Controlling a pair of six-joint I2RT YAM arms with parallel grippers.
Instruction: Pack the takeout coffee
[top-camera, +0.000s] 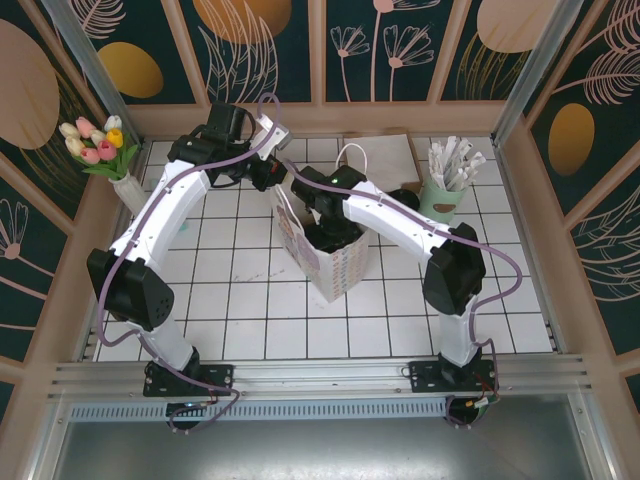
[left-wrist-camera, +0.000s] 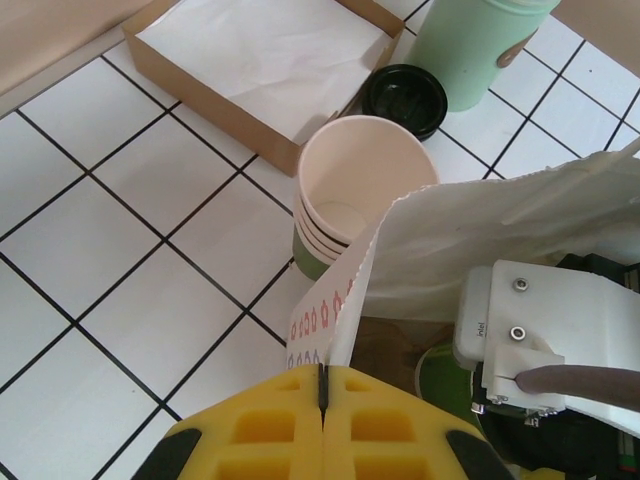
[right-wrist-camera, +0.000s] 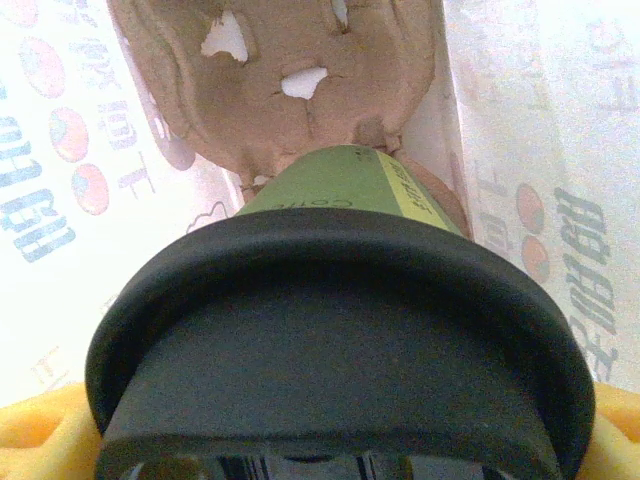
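The takeout coffee (right-wrist-camera: 340, 185), a dark green cup with a black lid (right-wrist-camera: 340, 340), hangs inside the printed paper bag (top-camera: 335, 262). It is just above a brown pulp cup carrier (right-wrist-camera: 290, 80) at the bag's bottom. My right gripper (right-wrist-camera: 335, 435) is shut on the cup, with yellow fingers (right-wrist-camera: 30, 430) at both sides of the lid. In the top view the right gripper (top-camera: 325, 215) reaches down into the bag's mouth. My left gripper (left-wrist-camera: 322, 385) is shut on the bag's rim (left-wrist-camera: 350, 290) and holds it open, at the bag's left side (top-camera: 272, 178).
A stack of empty green cups (left-wrist-camera: 355, 190) stands beside the bag. A loose black lid (left-wrist-camera: 403, 97) lies behind it. The pale mint cup of white sticks (top-camera: 440, 195) stands at the back right, a brown box with white paper (left-wrist-camera: 260, 50) at the back, a tulip vase (top-camera: 125, 185) at the left.
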